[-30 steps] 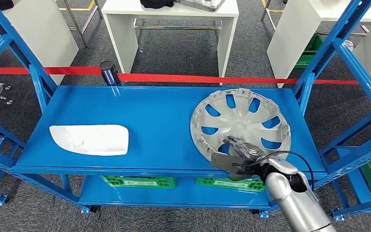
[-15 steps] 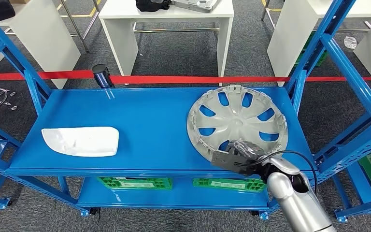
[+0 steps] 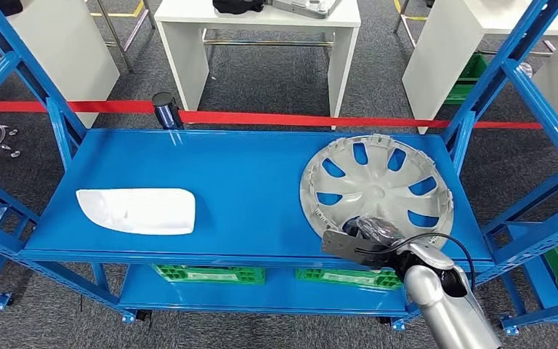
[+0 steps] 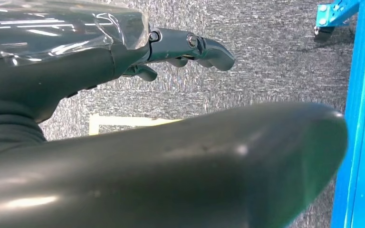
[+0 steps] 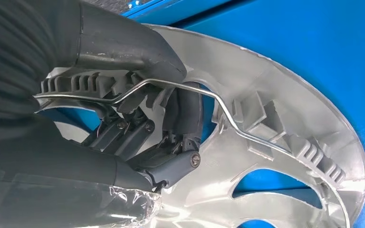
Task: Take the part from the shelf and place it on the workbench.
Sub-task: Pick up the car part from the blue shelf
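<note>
Down at the lower right of the head view, the robot's right hand (image 3: 367,234) sits on the near rim of the silver plastic wheel cover (image 3: 378,189), which lies face-down on the blue metal shelf (image 3: 247,182), toward that shelf's right end. From the right wrist camera, the hand (image 5: 138,123) grips the cover's edge (image 5: 275,156): the thick grey thumb (image 5: 123,47) lies over the ribbed rim while the darker fingers (image 5: 171,164) curl in through one of the cut-out openings, next to the thin steel retaining wire (image 5: 228,114) that runs around the inside of the rim. The cover shows its inner side, with blue shelf visible through the openings.

At the left of the head view a white moulded plastic part (image 3: 138,211) lies flat on the same shelf, well apart from the cover. Behind the shelf a red barrier tape (image 3: 298,118) crosses the frame, with a white table (image 3: 261,29) beyond it on grey carpet. Green crates (image 3: 211,273) stand on the lower level.

The left hand (image 4: 161,52) hangs over grey carpet beside a blue upright, its fingers apart and holding nothing.
</note>
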Robot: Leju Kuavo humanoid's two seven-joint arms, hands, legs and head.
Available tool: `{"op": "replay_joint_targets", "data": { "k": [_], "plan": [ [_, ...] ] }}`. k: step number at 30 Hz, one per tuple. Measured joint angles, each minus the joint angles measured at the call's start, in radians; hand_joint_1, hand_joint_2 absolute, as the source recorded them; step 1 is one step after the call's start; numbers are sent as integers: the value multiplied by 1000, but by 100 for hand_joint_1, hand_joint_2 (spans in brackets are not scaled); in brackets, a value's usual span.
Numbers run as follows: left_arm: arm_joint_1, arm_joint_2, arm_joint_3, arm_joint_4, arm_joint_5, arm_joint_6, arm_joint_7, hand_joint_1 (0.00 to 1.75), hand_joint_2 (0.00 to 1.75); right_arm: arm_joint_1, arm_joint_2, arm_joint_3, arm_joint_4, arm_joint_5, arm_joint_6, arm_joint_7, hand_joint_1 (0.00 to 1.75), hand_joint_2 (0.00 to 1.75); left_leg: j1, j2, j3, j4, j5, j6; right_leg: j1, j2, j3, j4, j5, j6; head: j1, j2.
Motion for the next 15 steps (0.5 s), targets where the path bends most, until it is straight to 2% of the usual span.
{"op": "replay_joint_targets", "data": {
  "k": [1,2,3,4,5,8,9,11,13,14,15],
  "plan": [
    [0,0,0,0,0,0,0,0,0,1,0,-1,0,0,0,0,175,175,0,-1,2,1,-1,-1,-1,0,19,-45,24,9,0,0],
    [0,-1,0,0,0,0,0,0,0,1,0,-2,0,0,0,0,175,175,0,-2,3,2,-3,-3,-1,-1,53,-119,55,16,0,0],
    [-1,-2,0,0,0,0,0,0,0,1,0,-3,0,-1,0,-1,175,175,-2,-3,3,6,-6,-8,-1,-2,87,-191,82,19,0,0],
    [-1,-2,0,0,0,0,0,0,0,0,1,-3,-1,-2,0,-1,175,175,-4,-4,2,9,-10,-12,-1,-2,113,-244,101,16,0,0],
    [-1,-2,0,0,0,0,0,0,0,0,2,-3,-2,-3,0,-2,175,175,-6,-4,1,12,-12,-16,1,-2,127,-273,110,9,0,0],
    [-1,-3,0,0,0,0,0,0,0,-1,4,-3,-3,-3,0,-3,175,175,-2,-5,-1,17,-18,-28,3,-1,132,-281,114,-11,0,0],
    [-1,-4,0,0,0,0,0,0,0,-1,5,-3,-4,-2,0,-3,175,175,0,-4,-7,30,-28,-35,1,-2,133,-283,115,-17,-2,0],
    [-1,-3,0,-1,-2,0,-2,0,0,-1,7,-4,-5,2,0,-3,175,175,6,-3,-44,113,-78,-47,-3,-2,135,-285,116,-24,-6,0],
    [0,-1,-1,-1,-3,0,-9,0,0,1,9,-4,-6,8,0,-3,175,175,11,-2,-103,241,-136,-56,-3,-3,135,-284,116,-26,-8,0],
    [1,-1,-3,0,-3,1,-15,0,44,2,9,-5,-6,11,0,-3,175,175,13,-2,-123,283,-147,-58,-3,-3,135,-284,116,-26,-8,0],
    [1,-1,-6,0,-3,2,-23,0,87,2,10,-6,-6,14,0,-4,175,175,15,-2,-127,290,-140,-59,-3,-3,135,-284,116,-26,-8,0]
  ]
}}
